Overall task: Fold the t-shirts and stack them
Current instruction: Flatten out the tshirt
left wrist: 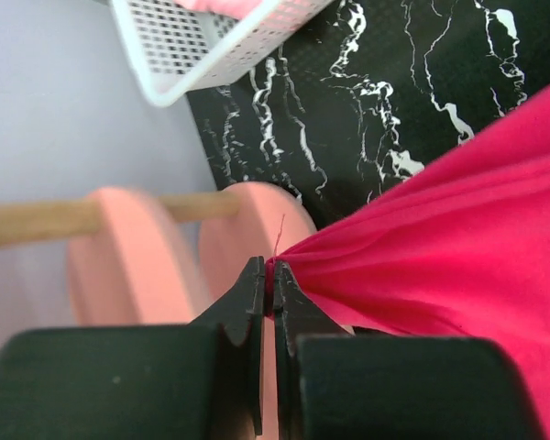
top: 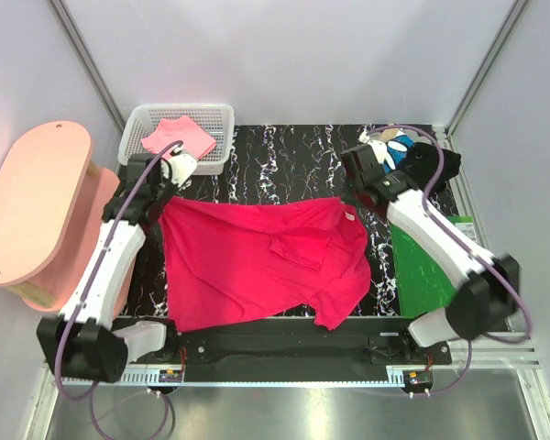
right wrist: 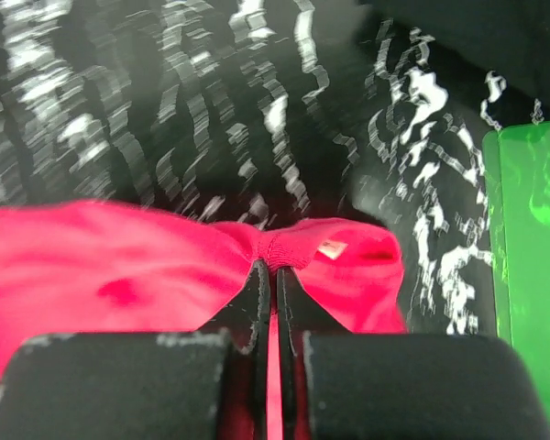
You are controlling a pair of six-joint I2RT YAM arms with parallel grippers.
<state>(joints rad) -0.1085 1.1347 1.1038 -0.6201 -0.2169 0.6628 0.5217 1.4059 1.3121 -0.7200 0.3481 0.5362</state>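
A crimson-red t-shirt (top: 257,261) lies spread across the black marbled table, its far edge stretched between my two grippers. My left gripper (top: 168,196) is shut on the shirt's far left corner; the left wrist view shows cloth (left wrist: 458,229) pinched at the tips of that gripper (left wrist: 270,275). My right gripper (top: 356,202) is shut on the collar end by a small label, seen up close with red cloth (right wrist: 101,266) bunched at its tips (right wrist: 268,270). A pink shirt (top: 179,137) lies in the basket. Black and blue-and-white (top: 396,147) items sit at the far right.
A white mesh basket (top: 218,115) stands at the far left of the table, also seen in the left wrist view (left wrist: 192,46). A green mat (top: 422,266) lies along the right side, under the right arm. A pink stool (top: 32,206) stands left of the table.
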